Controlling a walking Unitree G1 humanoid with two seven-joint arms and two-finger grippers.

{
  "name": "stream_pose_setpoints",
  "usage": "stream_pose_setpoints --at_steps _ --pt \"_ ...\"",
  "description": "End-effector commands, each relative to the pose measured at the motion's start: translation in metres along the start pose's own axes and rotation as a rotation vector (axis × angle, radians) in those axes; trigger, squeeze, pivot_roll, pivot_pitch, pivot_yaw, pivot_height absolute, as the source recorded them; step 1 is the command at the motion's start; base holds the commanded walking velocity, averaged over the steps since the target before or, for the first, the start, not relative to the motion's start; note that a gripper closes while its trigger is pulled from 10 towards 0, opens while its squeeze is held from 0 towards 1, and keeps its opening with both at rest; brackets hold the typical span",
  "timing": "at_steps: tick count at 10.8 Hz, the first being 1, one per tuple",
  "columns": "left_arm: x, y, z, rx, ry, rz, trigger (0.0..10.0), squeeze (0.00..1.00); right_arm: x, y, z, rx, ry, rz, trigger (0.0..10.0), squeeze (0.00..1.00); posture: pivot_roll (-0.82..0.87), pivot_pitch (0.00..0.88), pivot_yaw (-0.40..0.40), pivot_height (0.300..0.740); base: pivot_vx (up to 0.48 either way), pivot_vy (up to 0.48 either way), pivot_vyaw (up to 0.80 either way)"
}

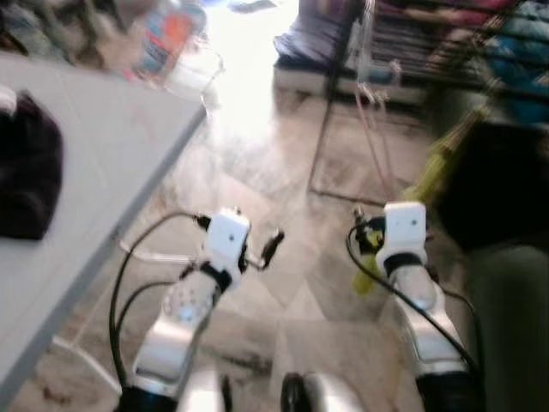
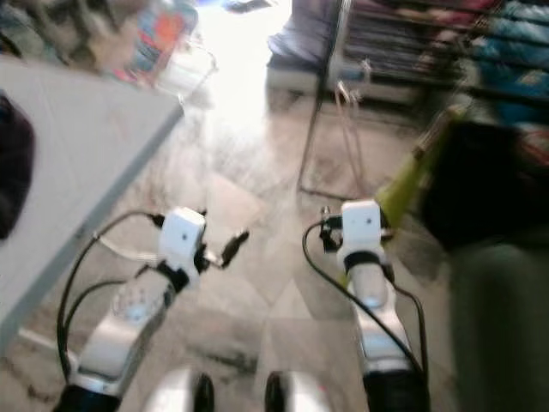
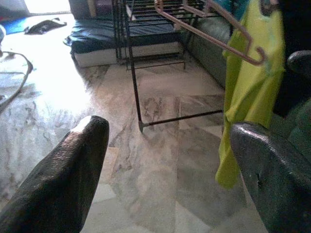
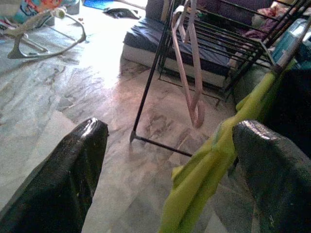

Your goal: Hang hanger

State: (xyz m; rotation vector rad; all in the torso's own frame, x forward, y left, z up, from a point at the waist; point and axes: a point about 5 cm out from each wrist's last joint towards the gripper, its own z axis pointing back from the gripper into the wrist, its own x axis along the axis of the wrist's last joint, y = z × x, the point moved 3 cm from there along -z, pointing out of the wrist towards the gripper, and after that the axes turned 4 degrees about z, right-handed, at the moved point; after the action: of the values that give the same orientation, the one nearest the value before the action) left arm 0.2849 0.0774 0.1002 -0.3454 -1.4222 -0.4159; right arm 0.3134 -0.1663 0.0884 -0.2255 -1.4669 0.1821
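Pink hanger (image 4: 187, 58) hangs on the black drying rack (image 4: 228, 43), so hanging looks done. Left gripper (image 3: 170, 170) and right gripper (image 4: 170, 170) spread wide, empty, near yellow-green garment (image 4: 204, 179).

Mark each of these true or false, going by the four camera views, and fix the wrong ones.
1. The left gripper is shut on the hanger. False: its fingers stand apart with nothing between them.
2. A pink hanger hangs on the black drying rack. True.
3. A yellow-green garment hangs beside the rack. True.
4. The right gripper holds the garment. False: its fingers are open and hold nothing; the garment lies beyond them.
5. The floor is carpeted. False: it is pale marbled tile.
6. A grey table stands to the robot's left. True.
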Motion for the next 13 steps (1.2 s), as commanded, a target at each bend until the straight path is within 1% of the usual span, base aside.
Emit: stream_pose_setpoints --at_steps 1,2,4,5,8,10,13 --pt "0.0042 -0.0016 0.001 0.005 -0.033 0.019 10.0 0.0 0.0007 -0.001 -0.0034 0.003 -0.005 0.007 10.0 0.0 -0.01 0.106 -0.04 0.74 0.0 0.0 0.0" --pt "0.0063 0.0002 0.002 -0.002 -0.043 0.021 10.0 0.0 -0.0002 -0.0019 -0.0057 0.002 0.003 0.0 10.0 0.0 -0.01 0.105 -0.042 0.74 0.0 0.0 0.0" --pt "0.0099 0.0066 0.001 0.018 -0.06 0.036 10.0 0.0 -0.001 -0.0014 -0.0078 0.004 0.009 -0.004 10.0 0.0 -0.01 0.105 -0.042 0.74 0.0 0.0 -0.63" --pt "0.0109 0.0079 0.0001 0.02 -0.065 0.035 10.0 0.0 -0.0017 -0.0011 -0.0083 0.002 0.012 -0.009 10.0 0.0 -0.01 0.106 -0.041 0.74 0.0 -0.3 -0.8" --pt "0.0103 0.0048 -0.0005 0.012 -0.067 0.044 10.0 0.0 -0.0027 0.0011 -0.0078 0.009 0.017 -0.002 10.0 0.0 -0.02 0.108 -0.042 0.74 0.0 -0.449 -0.8" --pt "0.01 0.0056 -0.0012 0.017 -0.066 0.043 10.0 0.0 -0.0021 0.0012 -0.0091 0.013 0.016 -0.001 10.0 0.0 -0.02 0.109 -0.044 0.74 0.0 -0.304 -0.75" --pt "0.0074 0.0065 -0.0007 0.024 -0.058 0.042 10.0 0.0 -0.0018 0.0048 -0.0093 0.031 0.013 -0.005 10.0 0.0 -0.02 0.107 -0.046 0.74 0.0 -0.298 0.0"
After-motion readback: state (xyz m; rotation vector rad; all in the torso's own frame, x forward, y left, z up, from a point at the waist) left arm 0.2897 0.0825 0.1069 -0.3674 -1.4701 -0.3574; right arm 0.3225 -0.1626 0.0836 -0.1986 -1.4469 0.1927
